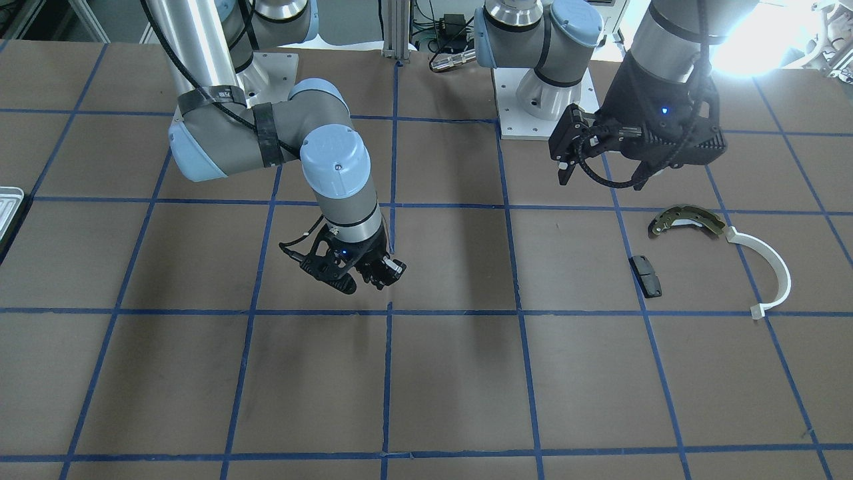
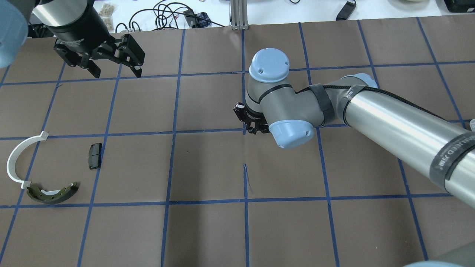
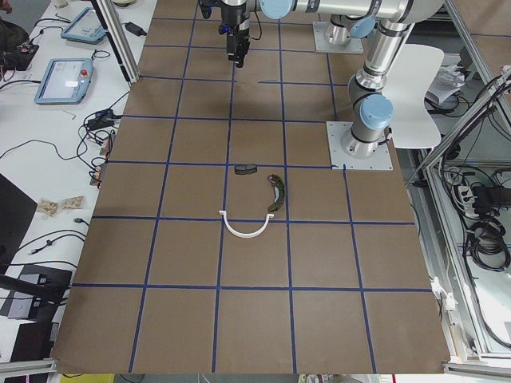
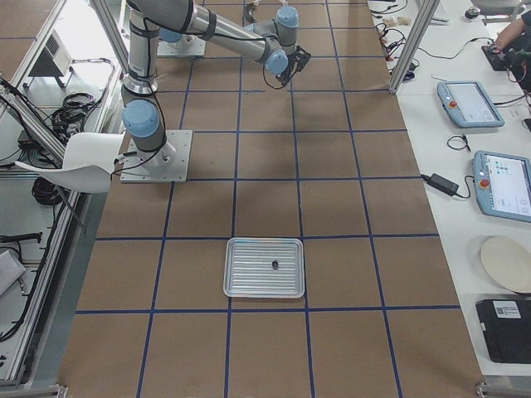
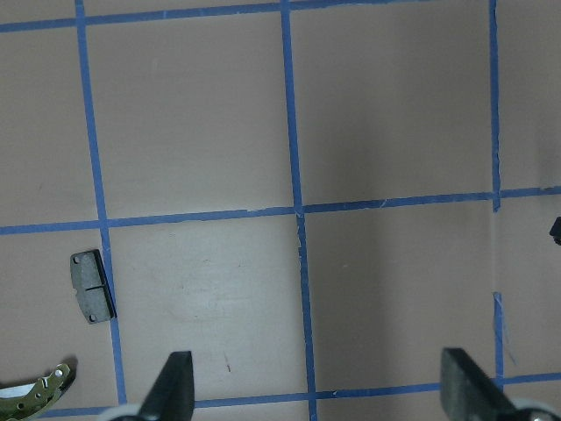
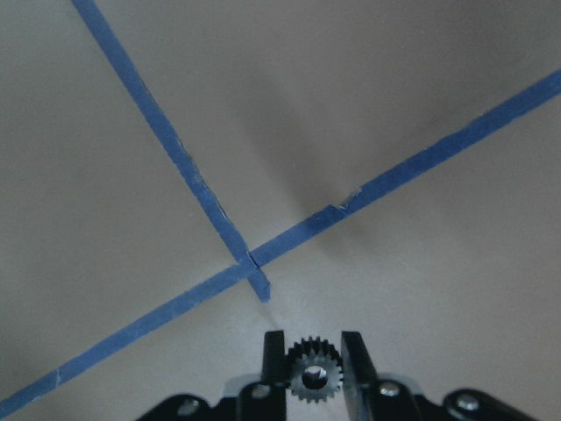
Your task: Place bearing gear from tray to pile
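Note:
My right gripper is shut on a small toothed bearing gear and holds it above the brown table near its middle. The pile lies on my left side: an olive brake shoe, a white plastic arc and a black pad. My left gripper is open and empty, raised above the table beyond the pile. The silvery tray lies far off on my right side, with one small dark part in it.
Blue tape lines grid the brown table. The two arm bases stand on white plates at the robot's edge. The tray's corner shows at the front-facing view's left edge.

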You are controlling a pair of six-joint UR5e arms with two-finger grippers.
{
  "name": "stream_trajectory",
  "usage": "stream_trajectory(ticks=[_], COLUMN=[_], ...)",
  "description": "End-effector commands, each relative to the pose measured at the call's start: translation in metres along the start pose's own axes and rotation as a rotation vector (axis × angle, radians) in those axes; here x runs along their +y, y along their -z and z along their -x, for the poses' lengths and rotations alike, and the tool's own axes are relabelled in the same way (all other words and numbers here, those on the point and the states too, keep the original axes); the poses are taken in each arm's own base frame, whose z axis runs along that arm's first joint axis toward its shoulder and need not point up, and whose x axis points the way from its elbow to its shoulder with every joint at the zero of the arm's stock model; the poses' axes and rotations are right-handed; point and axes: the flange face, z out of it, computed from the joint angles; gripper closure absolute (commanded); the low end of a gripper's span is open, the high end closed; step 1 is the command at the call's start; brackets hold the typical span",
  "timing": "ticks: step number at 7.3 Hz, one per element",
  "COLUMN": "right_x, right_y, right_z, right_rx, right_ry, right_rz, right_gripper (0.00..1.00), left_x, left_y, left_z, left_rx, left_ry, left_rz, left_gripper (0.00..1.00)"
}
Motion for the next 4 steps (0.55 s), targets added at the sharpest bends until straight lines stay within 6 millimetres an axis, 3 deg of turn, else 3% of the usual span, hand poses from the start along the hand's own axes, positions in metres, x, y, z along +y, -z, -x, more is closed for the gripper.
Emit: stream_trajectory(ticks=[1,2,3,4], right_x=[-0.004,-0.016,-0.038,-0.071], right_y=[0.0,0.014,0.052,0.098], right_z=[0.001,-0.005,-0.025,-0.072], right_rx=[-0.005,-0.018,-0.033,0.002], right_ry=[0.024,0.038,0.062,0.114], right_rz=[-0.01,-0.025,-0.056,-0.033], right_gripper=[0.0,0.0,0.0,0.0], left_x=[0.014,0.022,0.022,0.014], left_y=[-0.012,-0.023,-0.025,-0.035], left_z=[0.004,0.004,0.001,-0.001], left_rx=[0.009,0.01,0.002,0.004], left_ry=[0.01,0.017,0.028,0.025], left_rz=[0.065,0.078,0.04,0.039], left_gripper=[0.0,0.0,0.0,0.0])
